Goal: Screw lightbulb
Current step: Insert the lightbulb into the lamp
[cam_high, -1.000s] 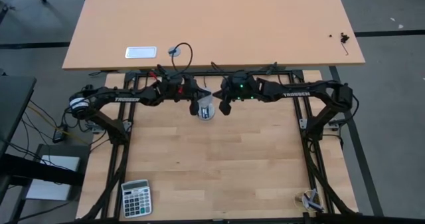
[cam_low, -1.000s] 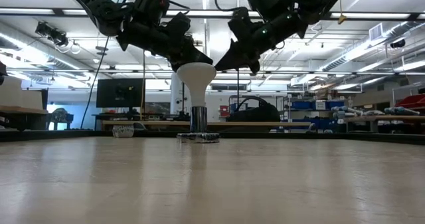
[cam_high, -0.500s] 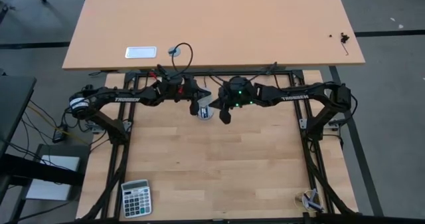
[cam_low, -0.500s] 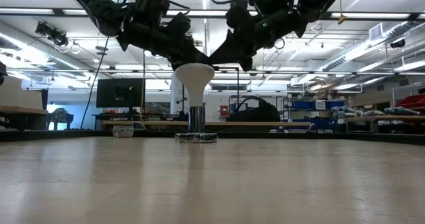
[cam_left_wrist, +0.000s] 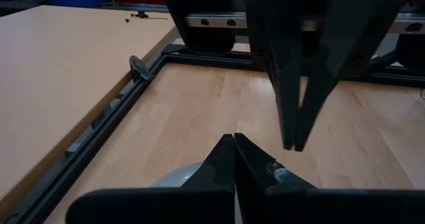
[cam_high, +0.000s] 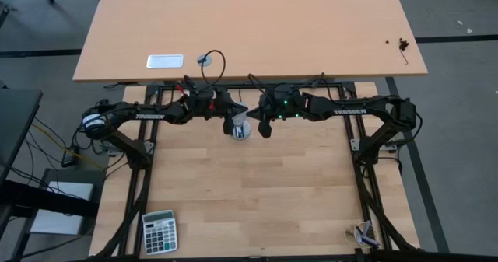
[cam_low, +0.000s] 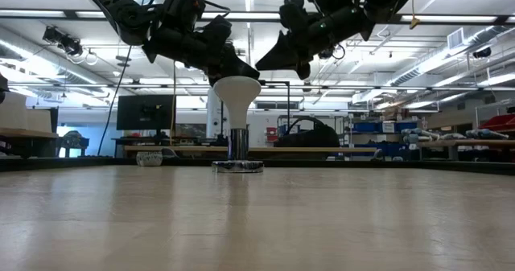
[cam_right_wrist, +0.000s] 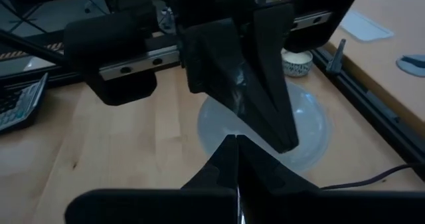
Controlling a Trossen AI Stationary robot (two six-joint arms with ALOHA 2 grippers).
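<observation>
From above, the left gripper (cam_high: 231, 124) covers most of the lightbulb (cam_high: 242, 129), leaving only a pale sliver visible. In the left wrist view the lightbulb's dome is cut off by the picture's edge and half hidden behind that arm's own fingers (cam_left_wrist: 222, 161).

We had a wood table (cam_high: 257, 192) with a calculator (cam_high: 159, 232) near one corner and the socket (cam_low: 237, 166) at the far edge.

Both arms reach inward at the far middle; the left gripper (cam_high: 231, 123) and right gripper (cam_high: 263, 127) have fingers pressed together.
</observation>
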